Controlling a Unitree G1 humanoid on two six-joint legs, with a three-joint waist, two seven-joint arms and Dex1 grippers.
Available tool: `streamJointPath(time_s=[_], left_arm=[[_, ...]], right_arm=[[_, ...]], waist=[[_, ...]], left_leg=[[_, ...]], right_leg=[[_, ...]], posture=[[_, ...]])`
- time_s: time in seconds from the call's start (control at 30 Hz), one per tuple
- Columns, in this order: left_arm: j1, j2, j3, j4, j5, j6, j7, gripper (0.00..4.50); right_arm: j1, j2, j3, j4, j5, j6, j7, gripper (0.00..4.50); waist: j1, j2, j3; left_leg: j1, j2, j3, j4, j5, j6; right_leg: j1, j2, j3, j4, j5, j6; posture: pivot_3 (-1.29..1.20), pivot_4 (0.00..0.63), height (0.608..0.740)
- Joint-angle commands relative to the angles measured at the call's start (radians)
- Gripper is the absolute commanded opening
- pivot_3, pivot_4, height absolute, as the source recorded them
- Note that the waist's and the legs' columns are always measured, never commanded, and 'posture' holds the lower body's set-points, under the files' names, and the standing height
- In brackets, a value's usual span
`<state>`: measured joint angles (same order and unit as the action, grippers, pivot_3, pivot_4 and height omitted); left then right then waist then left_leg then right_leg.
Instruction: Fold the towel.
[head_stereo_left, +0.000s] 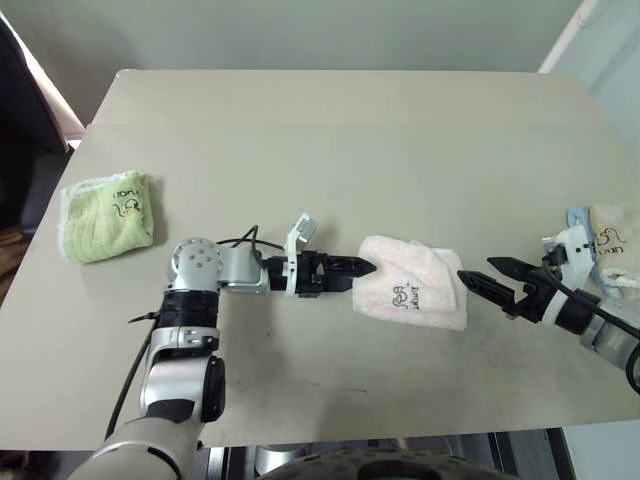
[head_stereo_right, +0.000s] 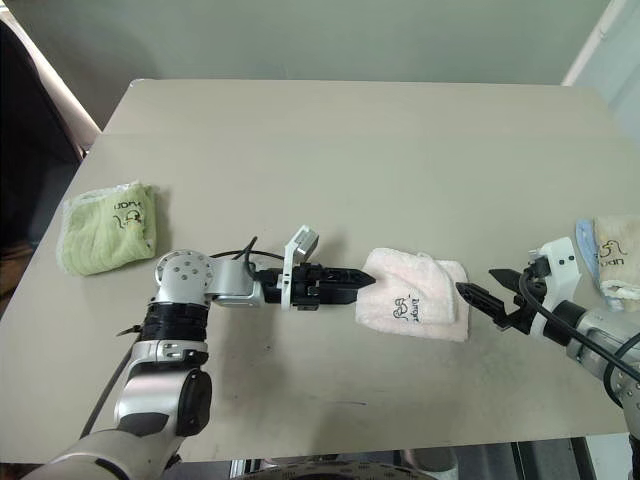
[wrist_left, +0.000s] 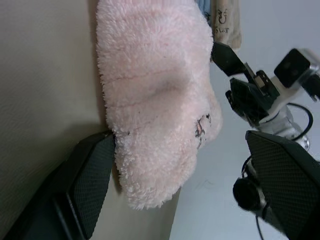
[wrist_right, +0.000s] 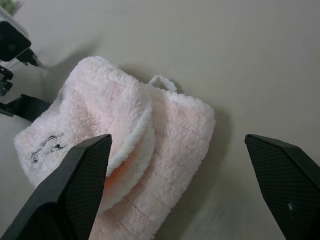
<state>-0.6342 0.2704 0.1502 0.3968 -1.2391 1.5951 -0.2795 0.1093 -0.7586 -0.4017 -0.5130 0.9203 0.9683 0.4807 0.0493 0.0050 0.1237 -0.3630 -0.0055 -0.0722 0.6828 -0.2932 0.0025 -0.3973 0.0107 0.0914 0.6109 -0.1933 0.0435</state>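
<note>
The towel (head_stereo_left: 412, 283) lies folded on the bench (head_stereo_left: 340, 140) between my hands; my left fingers (head_stereo_left: 362, 267) sit apart at its edge and my right fingers (head_stereo_left: 487, 279) apart just beside it; a careless nudge could flip the top layer open.

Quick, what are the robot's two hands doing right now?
Left gripper: open, holding nothing, tips at the folded pale pink terry towel.
Right gripper: open, holding nothing, beside that towel.
</note>
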Motion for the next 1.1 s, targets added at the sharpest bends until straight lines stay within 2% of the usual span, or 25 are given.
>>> streamJointPath(time_s=[0.03,0.3,0.43,0.57,0.7,1.03,1.1], left_arm=[[-0.014,-0.063,-0.023,0.1,-0.092,0.019,0.079,4.46],[-0.095,-0.181,0.001,0.202,-0.105,0.019,0.174,4.46],[-0.108,-0.218,0.017,0.208,-0.068,0.019,0.189,4.46],[-0.087,-0.23,0.016,0.153,-0.015,0.019,0.183,4.46],[-0.059,-0.213,-0.008,0.102,0.007,0.019,0.145,3.58],[-0.053,-0.22,-0.008,0.088,0.044,0.019,0.097,0.13],[-0.055,-0.22,-0.001,0.088,0.051,0.019,0.086,0.02]], right_arm=[[-0.001,0.006,-0.044,-0.044,0.013,-0.008,-0.023,4.5],[0.001,0.01,-0.069,-0.06,0.017,-0.004,-0.052,4.5],[0.0,0.013,-0.068,-0.06,0.009,-0.006,-0.062,4.5],[0.017,0.016,-0.065,-0.067,-0.011,-0.019,-0.066,4.5],[0.033,0.017,-0.06,-0.073,-0.028,-0.027,-0.066,4.5],[0.021,0.026,-0.069,-0.065,-0.034,-0.038,-0.073,4.5],[0.019,0.027,-0.069,-0.065,-0.035,-0.038,-0.074,4.5]], waist=[[0.004,0.0,0.0],[0.02,0.0,0.001],[0.02,0.0,0.001],[0.02,-0.001,0.002],[0.018,-0.002,0.003],[0.017,-0.003,0.004],[0.017,-0.003,0.004]], left_leg=[[0.0,-0.001,0.0,0.0,0.0,0.001],[-0.001,-0.011,0.0,0.0,0.002,0.007],[-0.002,-0.019,0.0,-0.001,0.003,0.011],[-0.003,-0.024,0.0,-0.001,0.004,0.015],[-0.003,-0.028,0.0,-0.001,0.004,0.017],[-0.003,-0.031,0.003,-0.001,0.003,0.019],[-0.003,-0.032,0.003,-0.001,0.003,0.019]], right_leg=[[0.0,0.0,0.001,0.0,-0.002,-0.002],[0.001,-0.004,0.004,0.0,-0.003,0.005],[0.0,-0.015,0.004,0.0,-0.003,0.012],[0.0,-0.018,0.004,0.0,-0.005,0.015],[0.0,-0.021,0.007,0.0,-0.006,0.018],[-0.001,-0.024,0.013,0.0,-0.003,0.028],[-0.001,-0.025,0.014,0.0,-0.002,0.031]], posture=[[0.0,0.15,0.74],[0.0,0.15,0.74],[0.0,0.15,0.74],[0.0,0.15,0.74],[0.0,0.15,0.74],[0.0,0.15,0.74],[0.0,0.15,0.74]])
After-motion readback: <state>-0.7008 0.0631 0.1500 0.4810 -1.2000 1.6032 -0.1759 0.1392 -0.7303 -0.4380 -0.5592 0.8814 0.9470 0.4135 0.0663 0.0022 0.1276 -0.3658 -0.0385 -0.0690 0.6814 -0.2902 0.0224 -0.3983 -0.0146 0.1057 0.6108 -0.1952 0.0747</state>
